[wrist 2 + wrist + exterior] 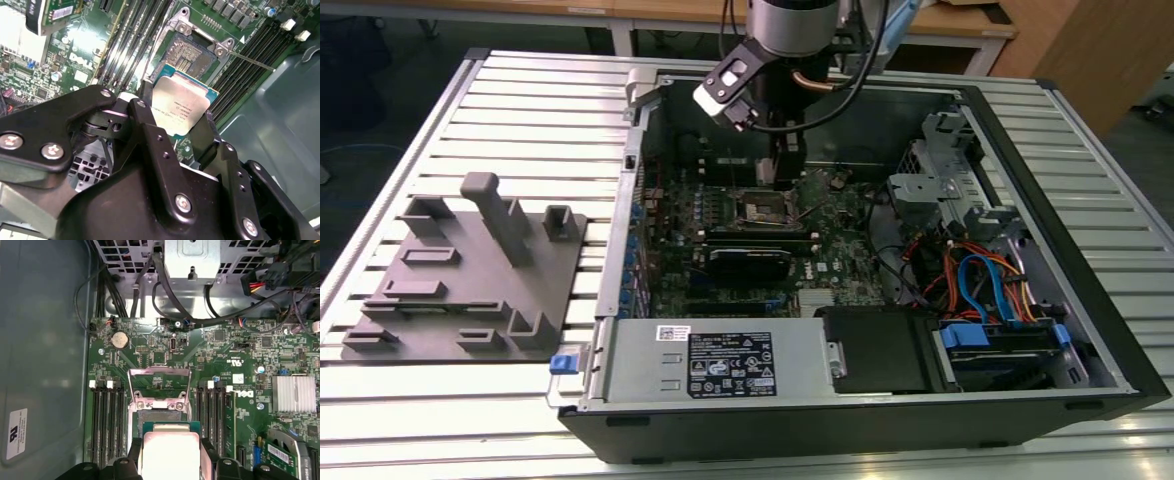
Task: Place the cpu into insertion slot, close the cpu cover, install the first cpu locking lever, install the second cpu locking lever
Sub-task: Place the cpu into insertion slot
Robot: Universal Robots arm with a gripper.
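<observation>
1. The gripper point(179, 116) has its jaws clamped on the cpu point(186, 100). One black finger point(146, 117) presses one edge of the chip and the other finger point(209, 131) presses the opposite edge.
2. The jaws stand only as far apart as the chip is wide. The chip's silver-grey top faces the camera in both wrist views.
3. In the first wrist view the cpu point(171, 450) sits between the jaws of the gripper point(171, 462), just beside the insertion slot point(161, 416).
4. The insertion slot point(194, 54) is bare, its dark centre and rows of contacts uncovered. The chip is not seated in it, and whether the chip's far edge touches the slot's rim I cannot tell.
5. The cpu cover point(159, 374) is raised open on the far side of the slot from the chip. It is a shiny metal frame hinged at two screws.
6. A thin metal rod point(252, 61) runs out from one corner of the slot's frame across the memory slots point(250, 45).
7. In the first wrist view, long black memory slots point(107, 420) lie on both sides of the insertion slot on the green circuit board point(225, 355).
8. In the exterior view the gripper point(782, 168) reaches down into the open computer case point(854, 430), right above the board. The case lies on a slatted metal worktop point(520, 110).
9. A grey holder plate point(467, 280) lies on the worktop towards the exterior view's left, well apart from the gripper.
</observation>
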